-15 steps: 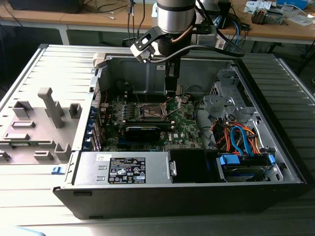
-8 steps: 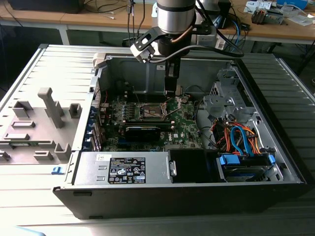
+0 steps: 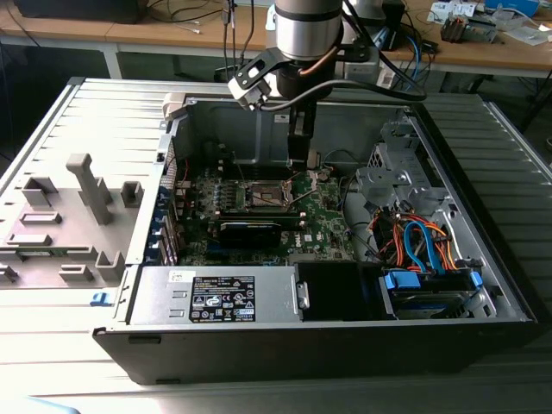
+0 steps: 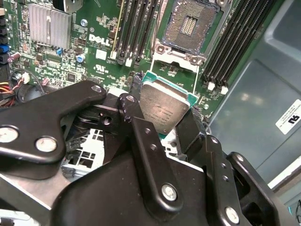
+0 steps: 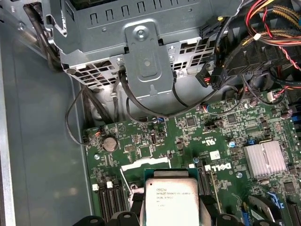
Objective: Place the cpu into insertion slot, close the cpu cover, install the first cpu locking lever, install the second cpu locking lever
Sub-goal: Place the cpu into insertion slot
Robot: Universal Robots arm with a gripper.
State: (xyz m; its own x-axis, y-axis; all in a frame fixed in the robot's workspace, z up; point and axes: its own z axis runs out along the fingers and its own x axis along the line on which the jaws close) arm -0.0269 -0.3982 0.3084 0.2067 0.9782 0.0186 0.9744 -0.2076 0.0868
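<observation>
cpu (image 4: 162, 106) partly behind jaws

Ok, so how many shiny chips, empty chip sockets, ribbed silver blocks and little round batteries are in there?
cpu: 1, gripped between the fingers
insertion slot: 1, empty
ribbed silver heatsink: 1
round coin battery: 1
Total: 4

Cpu (image 4: 162, 106): silvery-grey face, green border (dark print on the face). Slot (image 4: 190, 23): dark centre, silver rim. Board (image 5: 186, 134): green, white markings. Heatsink (image 4: 49, 26): silver, ribbed. Cables (image 3: 418, 241): orange, red, blue. Case (image 5: 37, 117): plain grey.
</observation>
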